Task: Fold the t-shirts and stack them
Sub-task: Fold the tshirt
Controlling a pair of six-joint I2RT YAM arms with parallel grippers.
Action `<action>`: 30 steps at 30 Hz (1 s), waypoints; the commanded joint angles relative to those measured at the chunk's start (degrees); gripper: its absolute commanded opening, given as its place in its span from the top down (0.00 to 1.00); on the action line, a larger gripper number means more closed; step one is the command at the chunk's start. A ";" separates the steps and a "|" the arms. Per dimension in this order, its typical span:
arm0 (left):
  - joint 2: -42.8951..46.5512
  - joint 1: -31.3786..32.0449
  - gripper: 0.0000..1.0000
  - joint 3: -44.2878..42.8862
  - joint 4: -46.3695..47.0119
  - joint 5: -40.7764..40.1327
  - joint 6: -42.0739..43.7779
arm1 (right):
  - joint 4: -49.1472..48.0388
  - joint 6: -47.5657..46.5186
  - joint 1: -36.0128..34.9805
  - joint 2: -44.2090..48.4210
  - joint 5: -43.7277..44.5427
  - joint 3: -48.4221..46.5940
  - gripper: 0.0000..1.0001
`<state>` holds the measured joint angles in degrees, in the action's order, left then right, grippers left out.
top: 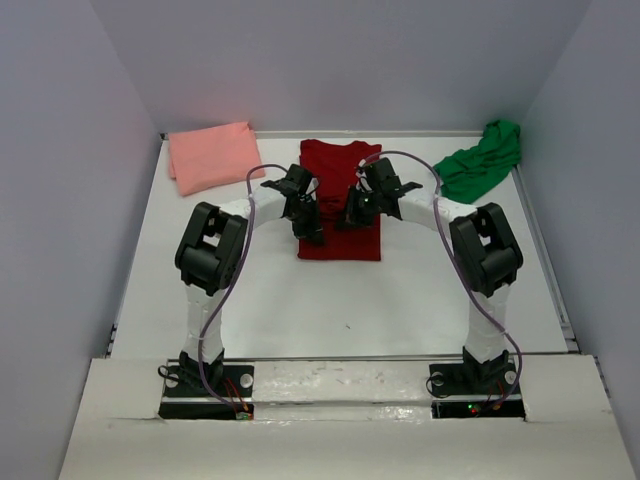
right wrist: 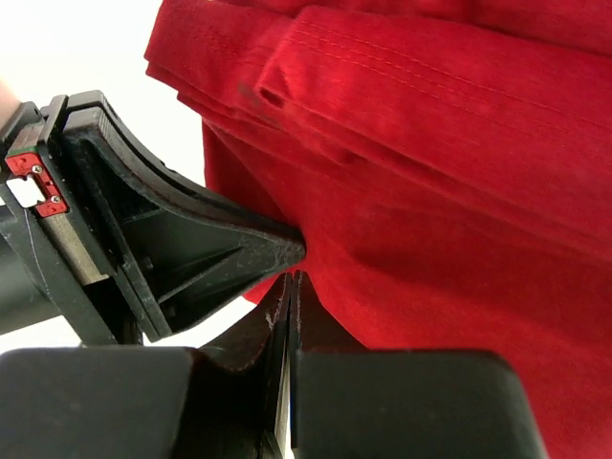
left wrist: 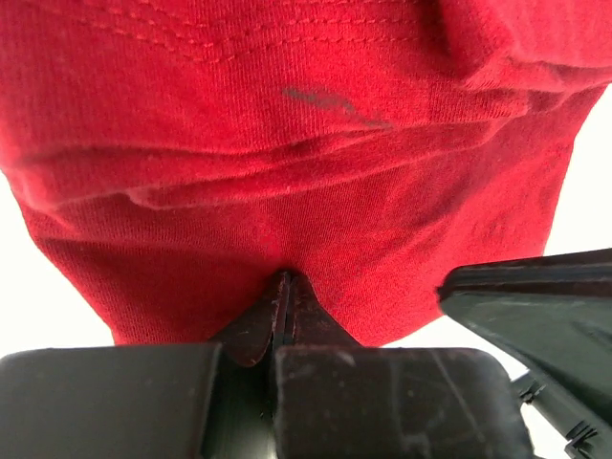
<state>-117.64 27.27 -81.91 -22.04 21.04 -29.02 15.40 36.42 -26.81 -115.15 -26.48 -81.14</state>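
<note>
**Station Status: Both Grippers Closed at the Dark Red T-Shirt**

The dark red t-shirt (top: 340,165) is laid flat at the centre of the far half of the table (top: 400,300) as a tall rectangle. Its side edges are straight and its near edge is square to the arms. In the wrist views, stacked cloth layers and a stitched hem are seen.

The left gripper (top: 312,232) is positioned over the near left part of this shirt and the right gripper (top: 350,215) over the near right part. Both sets of fingers are closed, with the left tips set against the red cloth and the right tips held above it. Whether fabric is caught between the left fingers cannot be told. In the right wrist view, the left gripper's tip is seen just beside the right gripper's tips; little room is left between the two.

The salmon pink t-shirt (top: 210,155) is folded and placed in the far left corner, well apart from the red shirt. The bright green t-shirt (top: 482,160) is crumpled in the far right corner, with one part raised against the wall.

A bare strip of table is found on each side of the red shirt. The near half of the table, from the shirt's near edge to the arm bases, is uncovered.
</note>
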 commanded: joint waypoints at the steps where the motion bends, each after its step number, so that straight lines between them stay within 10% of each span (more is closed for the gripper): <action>1: -1.36 0.24 1.00 -2.20 -1.33 0.67 1.94 | -2.30 -4.08 -2.01 -1.30 2.83 -2.97 1.00; 30: 0.66 0.24 1.00 -0.18 -3.53 -0.29 3.53 | -1.34 -8.21 -3.78 -13.86 17.77 -17.27 1.00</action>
<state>-118.45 27.29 -83.59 -23.86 21.04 -26.83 15.40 30.35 -30.09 -126.23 -13.45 -92.62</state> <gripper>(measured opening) 0.011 0.010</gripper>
